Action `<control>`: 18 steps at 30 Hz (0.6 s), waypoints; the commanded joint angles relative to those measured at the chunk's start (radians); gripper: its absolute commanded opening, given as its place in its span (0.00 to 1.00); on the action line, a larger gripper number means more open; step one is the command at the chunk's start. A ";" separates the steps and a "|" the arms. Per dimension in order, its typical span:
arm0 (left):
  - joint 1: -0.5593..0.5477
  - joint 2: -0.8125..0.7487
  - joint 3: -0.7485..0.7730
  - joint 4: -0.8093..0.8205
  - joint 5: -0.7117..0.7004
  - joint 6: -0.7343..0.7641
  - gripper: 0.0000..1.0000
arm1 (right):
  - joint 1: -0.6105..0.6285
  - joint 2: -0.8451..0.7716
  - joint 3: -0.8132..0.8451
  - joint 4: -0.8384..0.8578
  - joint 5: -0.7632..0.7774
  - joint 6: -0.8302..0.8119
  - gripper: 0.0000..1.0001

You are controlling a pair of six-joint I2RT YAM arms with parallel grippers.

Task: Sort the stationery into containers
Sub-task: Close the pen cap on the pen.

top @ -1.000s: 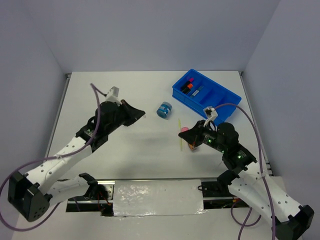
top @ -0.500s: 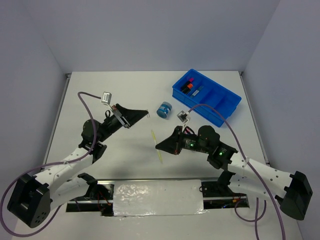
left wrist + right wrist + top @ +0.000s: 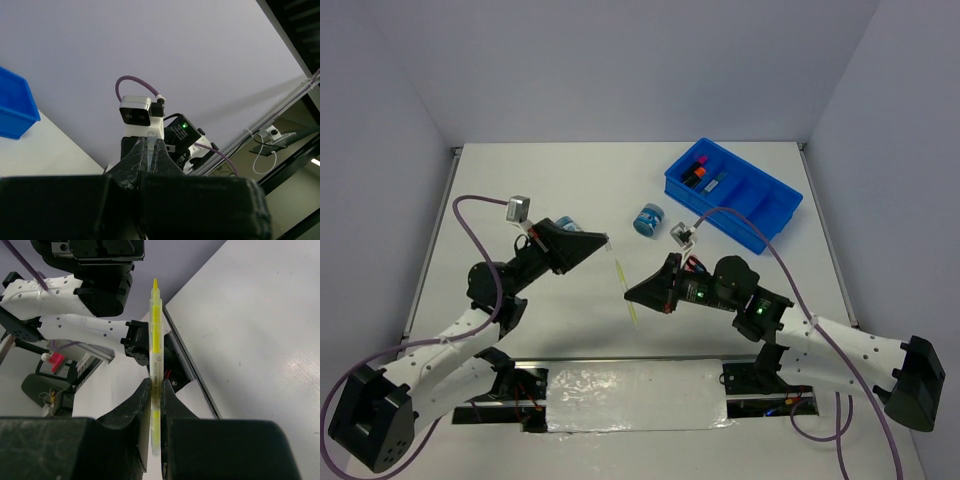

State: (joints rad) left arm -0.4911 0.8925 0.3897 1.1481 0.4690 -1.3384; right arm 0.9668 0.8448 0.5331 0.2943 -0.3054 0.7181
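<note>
Top view: the right claw grips a yellow pen, well left of the tray. Left wrist: the left claw is closed on a pale tip that I cannot identify. Right wrist: the pen sits straight in the grip. It is probably best to line it up with a tray compartment and lower it before letting go.

Overhead sees table; wrist views face each other.

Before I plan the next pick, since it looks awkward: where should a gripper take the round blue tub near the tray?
Likely across the curved side wall of the round blue tub, coming down from above. It stands apart from the blue tray, with table showing on every side, and lying on its side, it must be pinched across its width.
</note>
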 commanded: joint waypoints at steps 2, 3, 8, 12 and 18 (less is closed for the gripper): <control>0.006 -0.035 0.015 0.019 -0.004 0.050 0.00 | 0.030 0.003 0.065 0.057 0.038 -0.049 0.00; 0.006 -0.036 0.014 0.018 -0.007 0.051 0.00 | 0.039 0.010 0.070 0.055 0.041 -0.052 0.00; 0.006 -0.038 -0.005 0.030 -0.016 0.050 0.00 | 0.072 0.020 0.099 0.042 0.066 -0.083 0.00; 0.005 -0.046 -0.014 0.027 -0.024 0.053 0.00 | 0.081 0.019 0.100 0.040 0.092 -0.094 0.00; 0.005 -0.053 -0.020 0.024 -0.023 0.051 0.00 | 0.081 0.031 0.111 0.025 0.114 -0.101 0.00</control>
State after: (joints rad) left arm -0.4911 0.8654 0.3717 1.1091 0.4503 -1.3113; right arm 1.0393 0.8692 0.5896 0.2974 -0.2195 0.6418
